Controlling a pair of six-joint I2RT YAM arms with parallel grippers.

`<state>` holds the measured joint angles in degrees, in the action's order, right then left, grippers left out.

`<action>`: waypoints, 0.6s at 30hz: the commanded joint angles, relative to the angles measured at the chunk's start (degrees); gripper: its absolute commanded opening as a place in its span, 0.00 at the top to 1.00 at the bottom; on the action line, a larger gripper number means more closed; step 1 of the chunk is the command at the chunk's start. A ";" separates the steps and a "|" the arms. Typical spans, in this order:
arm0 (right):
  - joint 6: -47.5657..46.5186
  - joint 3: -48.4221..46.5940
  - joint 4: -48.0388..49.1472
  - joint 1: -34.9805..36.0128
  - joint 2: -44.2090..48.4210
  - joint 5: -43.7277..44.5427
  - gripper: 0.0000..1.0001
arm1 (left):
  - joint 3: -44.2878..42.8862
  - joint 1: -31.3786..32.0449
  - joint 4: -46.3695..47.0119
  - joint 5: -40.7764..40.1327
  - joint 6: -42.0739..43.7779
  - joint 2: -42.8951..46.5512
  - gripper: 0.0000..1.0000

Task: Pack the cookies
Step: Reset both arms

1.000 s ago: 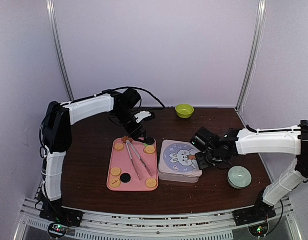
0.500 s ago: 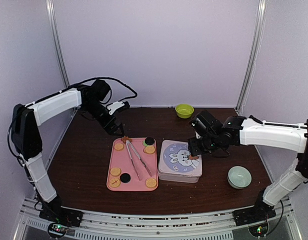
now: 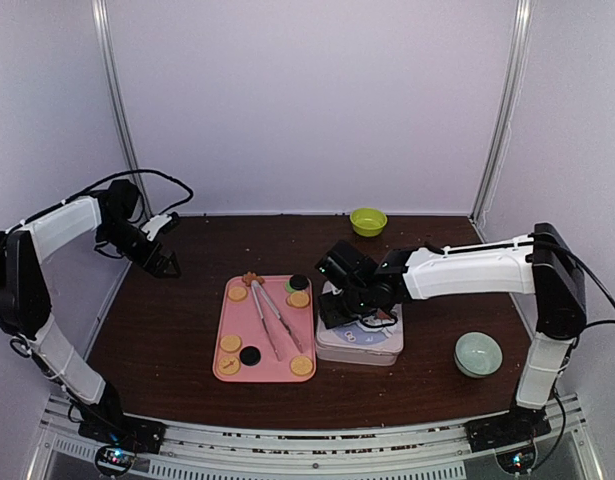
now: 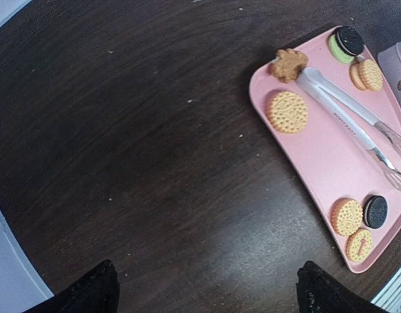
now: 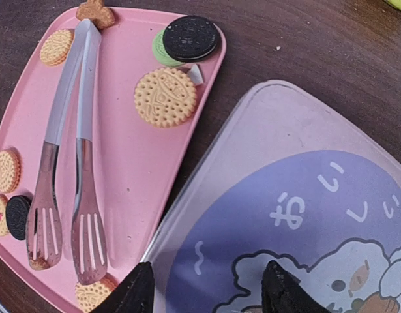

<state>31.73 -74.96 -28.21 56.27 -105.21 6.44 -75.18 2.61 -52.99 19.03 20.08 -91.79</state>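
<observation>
Arms first. The left arm (image 3: pixel 62 222) is raised and far out to the left of the tray (image 5: pixel 141 169), well apart from it. Its wrist is turned down toward bare tabletop (image 4: pixel 135 143). Its jaws are spread wide, with nothing between them. The right arm (image 3: pixel 467 272) stretches flat across from the right, its wrist hanging over the tin (image 5: pixel 272 130) that stands just right of the tray. Its jaws are parted above the tray-side part of the printed lid and grasp nothing.

There is one pink tray, and all nine cookies (image 5: pixel 164 96) lie on it:
- Five are tan and round: three down the tray's left side, the nearest of these with a pink mark, and two on its right side.
- Two are black: one near the tray's near-left corner, and one at the far-right corner resting on the single green cookie.
- One is brown and flower-shaped, at the far edge by the handle end of the tongs.

One pair of tongs (image 5: pixel 57 107) lies lengthwise down the middle of the tray, with its slotted heads toward the near edge.

There are two bowls. A yellow-green bowl (image 3: pixel 368 221) sits far behind and right of the tray, and a pale bowl (image 3: pixel 478 354) sits right of it, beyond the tin.
</observation>
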 commanded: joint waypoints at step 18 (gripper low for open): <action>-9.89 25.76 16.77 -17.88 43.14 32.77 0.00 | 30.44 -11.06 56.17 -3.30 -9.49 10.17 0.02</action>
<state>28.58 -63.33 -22.09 42.15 -69.73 23.51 -51.90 -8.05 -19.97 16.53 15.38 -83.94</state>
